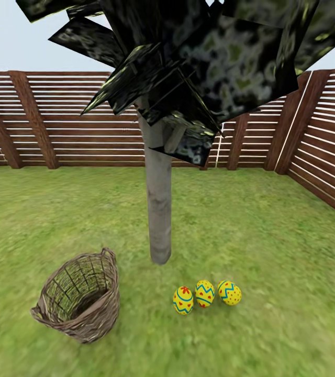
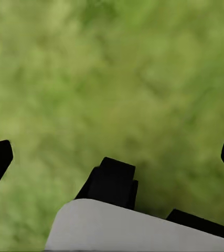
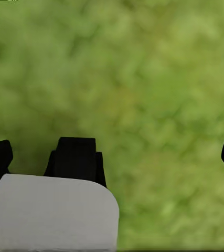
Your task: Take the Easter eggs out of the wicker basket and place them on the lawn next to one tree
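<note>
The wicker basket holds no eggs; the three Easter eggs lie beside the tree. The left gripper and the right gripper are both spread wide, holding nothing.

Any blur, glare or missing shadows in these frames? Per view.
Head view: sharp at centre, the three Easter eggs and tree trunk crisp, grass smeared toward the lower corners, the wicker basket slightly soft; flat light, almost no cast shadows, no glare. Left wrist view: lawn a soft green blur, left gripper fingers dark. Right wrist view: same blurred grass, right gripper fingers black.
</note>
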`<state>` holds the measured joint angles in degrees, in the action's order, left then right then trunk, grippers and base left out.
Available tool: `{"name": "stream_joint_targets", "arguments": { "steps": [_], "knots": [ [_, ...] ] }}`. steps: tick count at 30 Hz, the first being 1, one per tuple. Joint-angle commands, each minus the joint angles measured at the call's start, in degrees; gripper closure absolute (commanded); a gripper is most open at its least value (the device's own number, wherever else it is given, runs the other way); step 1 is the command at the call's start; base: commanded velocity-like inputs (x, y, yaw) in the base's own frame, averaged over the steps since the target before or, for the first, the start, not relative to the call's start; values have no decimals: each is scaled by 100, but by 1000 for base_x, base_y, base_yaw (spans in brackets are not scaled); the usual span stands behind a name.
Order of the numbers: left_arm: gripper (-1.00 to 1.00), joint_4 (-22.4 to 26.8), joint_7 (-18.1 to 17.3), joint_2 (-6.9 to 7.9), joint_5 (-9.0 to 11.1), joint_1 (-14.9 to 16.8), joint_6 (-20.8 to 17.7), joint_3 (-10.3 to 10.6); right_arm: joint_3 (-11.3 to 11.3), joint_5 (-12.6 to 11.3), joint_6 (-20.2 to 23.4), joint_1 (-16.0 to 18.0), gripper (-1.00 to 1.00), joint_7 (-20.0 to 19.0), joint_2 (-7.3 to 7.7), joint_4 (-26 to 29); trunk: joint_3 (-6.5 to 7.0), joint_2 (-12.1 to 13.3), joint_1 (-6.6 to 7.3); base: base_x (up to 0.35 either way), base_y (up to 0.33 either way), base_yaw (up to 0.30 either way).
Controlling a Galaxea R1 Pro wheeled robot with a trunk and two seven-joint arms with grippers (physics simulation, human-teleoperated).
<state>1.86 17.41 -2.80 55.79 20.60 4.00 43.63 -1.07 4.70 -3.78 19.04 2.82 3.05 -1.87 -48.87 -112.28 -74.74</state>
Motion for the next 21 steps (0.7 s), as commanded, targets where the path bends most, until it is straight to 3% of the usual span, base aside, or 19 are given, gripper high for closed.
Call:
{"name": "stream_joint_targets", "arguments": {
  "steps": [1,12,21],
  "knots": [
    [-100,4,25,10,54,-13,49,49,-7,49,-32,4,-100,22,-2,-21,-4,-1,1,0,0,0],
    [-100,0,26,61,80,-37,69,35,-7,60,-45,3,-100,17,46,-12,-4,-1,1,0,0,0],
    [-100,-5,17,372,82,-36,72,37,-7,59,-44,3,-100,17,28,-8,-4,-1,1,0,0,0]
  ]
}}
